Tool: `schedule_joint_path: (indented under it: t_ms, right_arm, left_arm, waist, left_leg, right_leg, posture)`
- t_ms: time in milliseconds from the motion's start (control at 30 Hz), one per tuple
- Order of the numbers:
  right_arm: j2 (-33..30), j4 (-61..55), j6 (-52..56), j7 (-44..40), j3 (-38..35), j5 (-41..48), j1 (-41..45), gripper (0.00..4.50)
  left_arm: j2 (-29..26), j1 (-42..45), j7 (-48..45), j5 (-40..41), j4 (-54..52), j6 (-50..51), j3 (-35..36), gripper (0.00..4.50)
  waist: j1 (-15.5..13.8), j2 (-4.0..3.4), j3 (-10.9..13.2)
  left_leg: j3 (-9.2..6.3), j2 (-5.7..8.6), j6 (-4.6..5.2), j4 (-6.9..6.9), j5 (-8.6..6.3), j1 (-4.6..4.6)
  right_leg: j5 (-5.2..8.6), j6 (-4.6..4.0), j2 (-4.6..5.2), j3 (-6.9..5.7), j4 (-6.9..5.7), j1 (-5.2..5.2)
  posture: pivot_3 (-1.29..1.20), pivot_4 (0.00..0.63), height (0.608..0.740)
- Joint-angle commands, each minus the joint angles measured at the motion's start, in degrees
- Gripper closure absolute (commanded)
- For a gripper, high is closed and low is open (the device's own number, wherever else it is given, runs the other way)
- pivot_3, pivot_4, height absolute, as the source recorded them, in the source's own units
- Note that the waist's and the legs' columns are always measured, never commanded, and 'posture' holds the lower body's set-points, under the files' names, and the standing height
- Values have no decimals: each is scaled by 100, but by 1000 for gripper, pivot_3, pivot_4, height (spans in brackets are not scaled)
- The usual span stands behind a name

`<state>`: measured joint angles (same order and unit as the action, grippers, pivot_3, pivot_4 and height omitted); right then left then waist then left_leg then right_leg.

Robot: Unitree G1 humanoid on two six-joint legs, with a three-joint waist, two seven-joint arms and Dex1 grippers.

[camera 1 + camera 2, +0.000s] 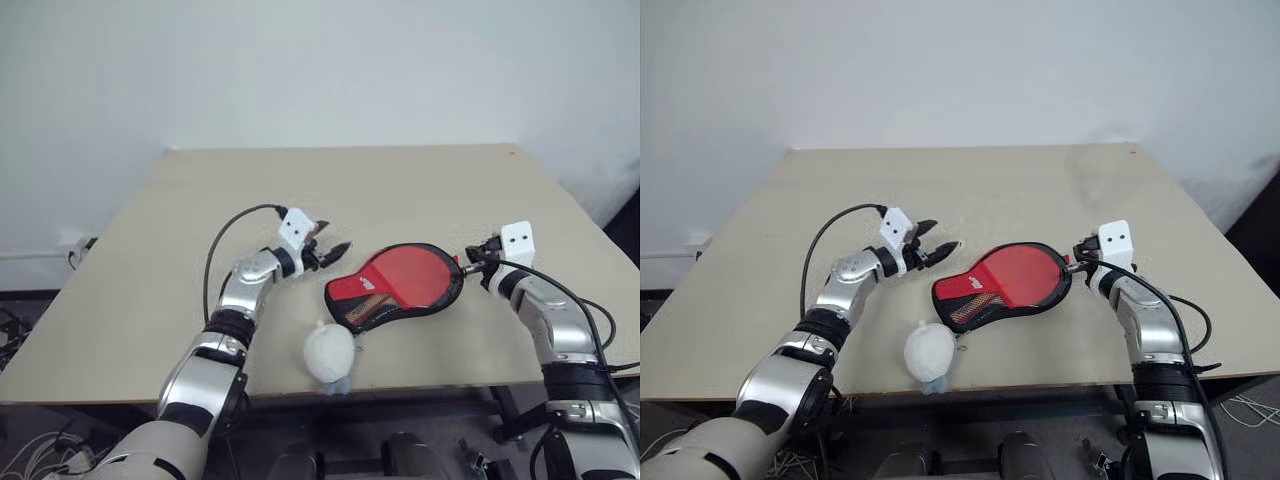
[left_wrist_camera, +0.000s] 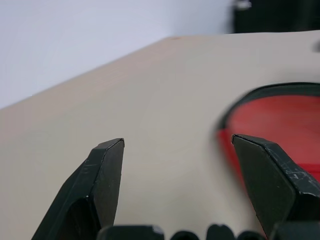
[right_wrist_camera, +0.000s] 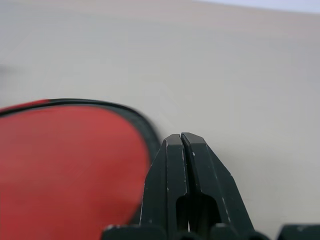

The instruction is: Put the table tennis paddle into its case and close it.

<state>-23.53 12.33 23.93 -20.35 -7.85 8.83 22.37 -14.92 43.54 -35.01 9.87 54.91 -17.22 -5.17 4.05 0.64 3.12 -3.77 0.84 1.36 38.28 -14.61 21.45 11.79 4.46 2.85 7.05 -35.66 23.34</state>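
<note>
A beige desk [image 1: 400,190] stands against a plain white wall [image 1: 300,60], with dark floor and loose cables below its front edge. One case [image 1: 395,287] lies flat near the front middle of the desk, its red panel upward and its narrow end toward the front edge. One small white soft lump [image 1: 329,352] rests just beside that narrow end, at the desk's front edge. The table tennis paddle cannot be made out apart from the case; whether it lies inside is unclear. Two hands are present. The left hand [image 1: 326,243], fingers spread apart and empty, hovers near the case's left side. The right hand [image 1: 468,266], fingers pressed together, sits at the case's rounded right rim; any pinch on something small there cannot be resolved.
</note>
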Motion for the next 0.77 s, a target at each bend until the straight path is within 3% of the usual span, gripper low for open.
schedule_joint_path:
  t_ms: [33, 367, 767]
  right_arm:
    - [30, -37, -259, 479, -269, -110, 161, 4500]
    - [433, -259, -360, 1069, -309, -95, 184, 4500]
    - [776, -746, -293, 1244, -100, -172, -16, 4500]
  left_arm:
    - [-174, -83, 561, -60, -43, -267, 443, 862]
    - [-853, -257, 780, -163, 8, -199, 964, 862]
    - [-943, -611, 813, -202, -556, 43, 1039, 862]
  waist:
    - [0, 0, 0]
    - [-2, 2, -2]
    - [2, 1, -2]
  left_leg:
    - [0, 1, 0, 2, 0, 3]
    - [-3, 8, 0, 2, 1, 6]
    - [-5, 10, 0, 2, 1, 6]
  right_leg:
    - [-1, -1, 1, 0, 0, 2]
    - [-1, -2, 5, -1, 1, 2]
    - [-3, -4, 8, -1, -2, 3]
  posture:
    - [0, 0, 740]
    - [0, 0, 740]
    - [0, 0, 740]
